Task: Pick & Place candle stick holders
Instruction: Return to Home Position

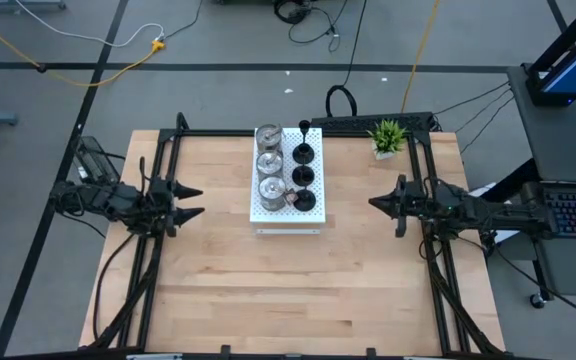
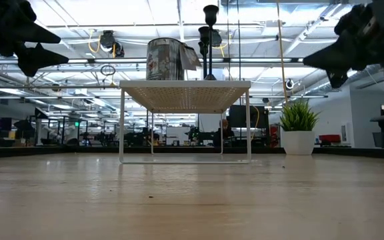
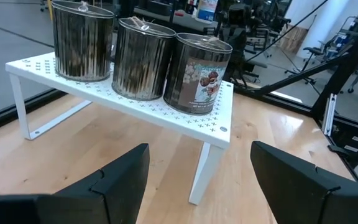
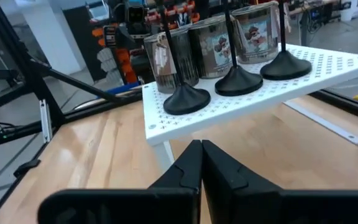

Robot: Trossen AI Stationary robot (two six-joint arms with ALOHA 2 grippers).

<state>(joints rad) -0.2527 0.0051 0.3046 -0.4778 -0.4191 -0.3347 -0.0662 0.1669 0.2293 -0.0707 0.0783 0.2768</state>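
Nearest lies the bare wood of the pale wooden desk [image 1: 288,290]. Farther in, at the desk's 9 o'clock edge, the left hand [image 1: 198,201] hangs above the wood, its fingers spread wide with nothing between them, pointing toward 3 o'clock. Opposite it, at 3 o'clock, the right hand [image 1: 373,203] hangs with its fingers pressed together, empty, pointing toward 9 o'clock.

Between them, well apart from both, stands a white perforated metal shelf [image 1: 284,215] on thin legs. Three shiny silver squat round canisters stand in a line along the 9 o'clock side of its top. Three black candle stick holders [image 1: 305,176] with round bases and thin upright stems line its 3 o'clock side.

Farthest, at about 2 o'clock from the shelf, a small green potted plant [image 1: 388,137] in a white pot stands on the desk.
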